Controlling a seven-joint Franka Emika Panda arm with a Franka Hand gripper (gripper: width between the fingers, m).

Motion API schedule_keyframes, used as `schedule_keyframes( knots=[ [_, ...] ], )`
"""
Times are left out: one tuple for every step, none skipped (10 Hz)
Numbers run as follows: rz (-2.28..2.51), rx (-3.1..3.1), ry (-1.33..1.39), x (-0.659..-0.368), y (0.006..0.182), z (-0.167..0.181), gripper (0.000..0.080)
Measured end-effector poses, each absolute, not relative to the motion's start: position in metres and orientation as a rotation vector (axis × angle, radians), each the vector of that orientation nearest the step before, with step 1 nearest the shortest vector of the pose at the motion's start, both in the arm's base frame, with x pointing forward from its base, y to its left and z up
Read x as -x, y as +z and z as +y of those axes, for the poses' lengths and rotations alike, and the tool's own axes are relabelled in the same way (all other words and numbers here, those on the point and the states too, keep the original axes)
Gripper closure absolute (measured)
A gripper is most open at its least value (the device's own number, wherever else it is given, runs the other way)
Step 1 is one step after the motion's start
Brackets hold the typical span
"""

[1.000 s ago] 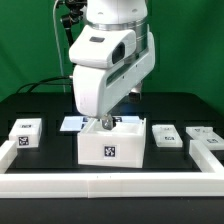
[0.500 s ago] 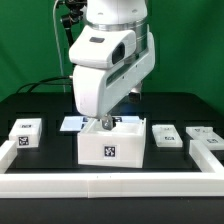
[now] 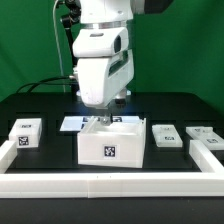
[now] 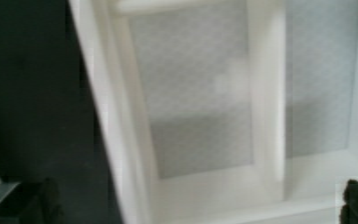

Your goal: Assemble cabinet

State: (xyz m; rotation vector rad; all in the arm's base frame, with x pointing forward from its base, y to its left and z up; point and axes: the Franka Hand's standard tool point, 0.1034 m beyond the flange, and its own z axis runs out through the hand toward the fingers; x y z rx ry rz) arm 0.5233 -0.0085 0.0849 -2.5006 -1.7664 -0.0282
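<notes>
The cabinet's open tray body (image 3: 112, 147), white with a square tag on its front, stands in the middle of the black table. My gripper (image 3: 100, 119) hangs straight down over the tray's back rim, toward the exterior view's left. In the wrist view the tray's white walls (image 4: 194, 120) and grey floor show beside the black table, blurred. The gripper (image 4: 188, 202) is open, its dark fingertips (image 4: 16, 203) showing at the two edges with a white wall between them. It holds nothing.
A small tagged box (image 3: 26, 131) lies at the exterior view's left. Two flat tagged parts (image 3: 164, 136) (image 3: 206, 138) lie at the right. The marker board (image 3: 72, 124) lies behind the tray. White border rails (image 3: 110, 183) run along the front and sides.
The hand has turned about its vertical axis and shifted slightly toward the exterior view's left, staying over the tray's back rim. The tray and the loose parts have not moved.
</notes>
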Motion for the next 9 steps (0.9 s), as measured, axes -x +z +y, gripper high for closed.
schedule_keyframes(
  knots=[
    [-1.734, 2.507, -0.003, -0.522, 0.085, -0.008, 0.0001],
    [-1.735, 2.510, -0.007, -0.524, 0.086, -0.009, 0.0001],
    [-1.735, 2.509, -0.004, -0.524, 0.085, -0.009, 0.0001],
    [-1.740, 2.506, -0.003, -0.523, 0.084, -0.009, 0.0001],
    [-1.833, 2.457, -0.029, -0.519, 0.082, -0.010, 0.0001],
    [-1.874, 2.438, -0.035, -0.511, 0.080, -0.006, 0.0001],
    [-1.907, 2.415, -0.040, -0.503, 0.080, 0.001, 0.0001],
    [-1.942, 2.383, -0.038, -0.495, 0.078, 0.006, 0.0001],
    [-1.946, 2.377, -0.034, -0.489, 0.075, 0.007, 0.0001]
  ],
)
